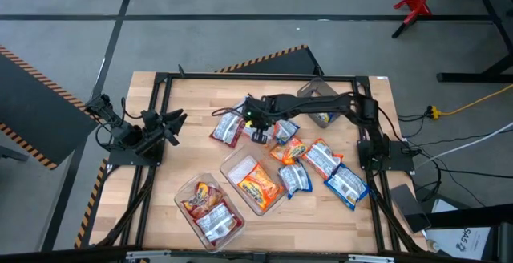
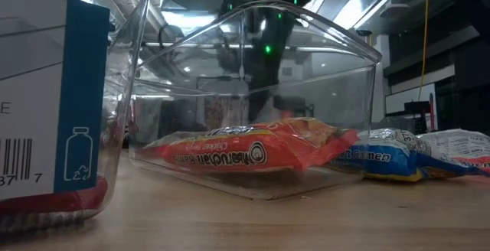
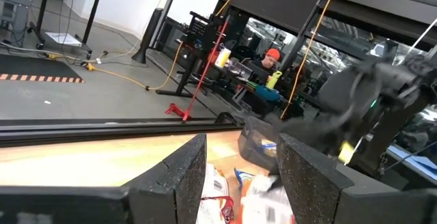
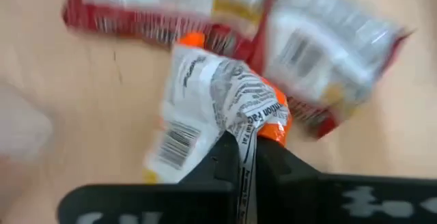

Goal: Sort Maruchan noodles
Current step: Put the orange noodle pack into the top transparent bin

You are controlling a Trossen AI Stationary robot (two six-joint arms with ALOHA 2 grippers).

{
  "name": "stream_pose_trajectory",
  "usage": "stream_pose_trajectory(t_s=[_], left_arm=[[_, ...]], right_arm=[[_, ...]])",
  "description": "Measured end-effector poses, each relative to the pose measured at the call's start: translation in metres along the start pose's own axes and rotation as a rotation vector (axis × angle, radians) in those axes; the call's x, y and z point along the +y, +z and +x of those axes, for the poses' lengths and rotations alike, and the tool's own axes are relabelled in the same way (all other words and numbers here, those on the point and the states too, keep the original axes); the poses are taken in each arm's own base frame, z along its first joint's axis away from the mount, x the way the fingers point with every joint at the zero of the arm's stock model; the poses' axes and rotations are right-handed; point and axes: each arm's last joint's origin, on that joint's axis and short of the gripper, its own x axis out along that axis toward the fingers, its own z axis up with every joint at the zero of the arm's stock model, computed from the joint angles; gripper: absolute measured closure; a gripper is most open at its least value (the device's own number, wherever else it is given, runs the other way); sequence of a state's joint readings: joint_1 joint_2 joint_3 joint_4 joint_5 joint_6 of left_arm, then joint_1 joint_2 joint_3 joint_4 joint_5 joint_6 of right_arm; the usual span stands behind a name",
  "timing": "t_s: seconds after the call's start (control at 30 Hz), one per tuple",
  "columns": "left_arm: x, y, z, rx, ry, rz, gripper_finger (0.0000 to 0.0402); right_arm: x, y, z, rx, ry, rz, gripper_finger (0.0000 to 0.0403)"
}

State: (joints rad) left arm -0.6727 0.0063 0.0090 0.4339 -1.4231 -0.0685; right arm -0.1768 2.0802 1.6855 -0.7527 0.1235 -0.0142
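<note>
Pinched between the two dark fingers of my right gripper (image 4: 247, 157) is the crinkled edge of an orange-and-white noodle packet (image 4: 212, 108), the jaws pressed together on a thin fold of wrapper with the rest of the packet hanging clear of the table; two red packets (image 4: 225, 12) lie on the wood behind it. From above, that gripper (image 1: 258, 128) sits out over the middle of the table (image 1: 192, 95), just beside a red packet (image 1: 228, 128). I judge the packet light and floppy: the film will flex and swing as I carry it, and the noodle block inside is brittle, so I would rather hold by the sealed edge than squeeze the middle. Slick plastic could slide out of such a narrow bite, so I'd move gently. More packets, blue (image 1: 346, 186) and orange (image 1: 288, 150), are scattered to the right, near that arm's base. One clear tub (image 1: 255, 184) holds an orange packet (image 2: 245, 153), so I take that as the destination; the nearer clear tub (image 1: 210, 208) holds red ones. My left gripper (image 3: 240, 176) waits at the left edge of the table, fingers spread and empty.
</note>
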Motion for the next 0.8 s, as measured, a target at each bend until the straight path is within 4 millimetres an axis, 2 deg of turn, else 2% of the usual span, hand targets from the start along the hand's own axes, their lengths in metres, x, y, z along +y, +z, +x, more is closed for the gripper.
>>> stream_pose_trajectory(t_s=[0.2, 0.33, 0.43, 0.57, 0.7, 0.8], left_arm=[[0.0, -0.001, 0.0, 0.001, 0.003, 0.01, 0.023], [0.0, -0.001, 0.0, 0.001, 0.004, 0.017, 0.023], [0.0, -0.001, 0.0, 0.002, 0.004, 0.018, 0.023], [0.0, -0.001, 0.0, 0.002, 0.004, 0.022, 0.023], [0.0, -0.002, 0.0, 0.004, 0.004, 0.028, 0.023], [0.0, -0.003, 0.0, 0.005, 0.005, 0.037, 0.023]], right_arm=[[-0.008, 0.019, -0.056, -0.114, -0.055, -0.029, 0.0401], [0.0, 0.027, -0.09, -0.207, -0.039, -0.069, 0.0402], [0.022, 0.029, -0.11, -0.258, 0.022, -0.168, 0.0402], [0.064, 0.028, -0.131, -0.331, 0.092, -0.354, 0.0402], [0.104, 0.02, -0.139, -0.346, 0.132, -0.54, 0.0403], [0.128, 0.014, -0.134, -0.339, 0.115, -0.664, 0.0403]])
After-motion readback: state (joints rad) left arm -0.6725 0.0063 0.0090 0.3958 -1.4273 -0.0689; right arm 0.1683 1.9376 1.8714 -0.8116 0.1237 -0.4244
